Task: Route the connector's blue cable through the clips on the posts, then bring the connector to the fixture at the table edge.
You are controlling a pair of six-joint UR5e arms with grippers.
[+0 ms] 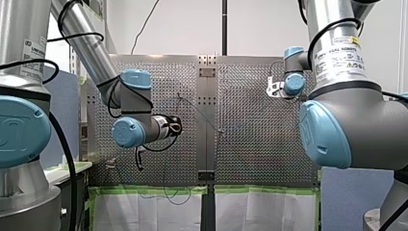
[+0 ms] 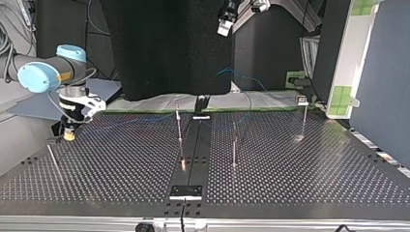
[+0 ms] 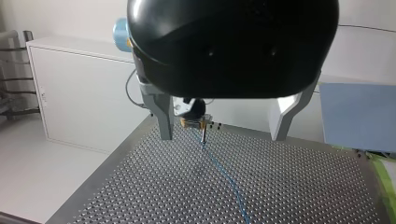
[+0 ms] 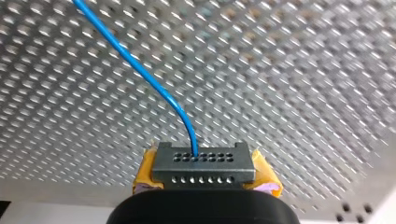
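Grips connector (image 4: 203, 168) by its sides in right jaws' yellow pads (image 4: 145, 171), low over tabletop (image 2: 300, 193) at top view's 9 o'clock from posts (image 2: 179, 130), leaving cable (image 4: 140, 71) free to trail, with left jaws raised, wide open, empty, probably clear of routing.

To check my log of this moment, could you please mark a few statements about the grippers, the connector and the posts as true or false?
1. My right gripper is shut on the connector, with a yellow pad on either side. True.
2. My left gripper holds the blue cable. False: its fingers are open with nothing between them.
3. The blue cable leaves the connector from its upper row of holes. True.
4. Only one post stands on the table. False: at least three thin upright posts show in the top view.
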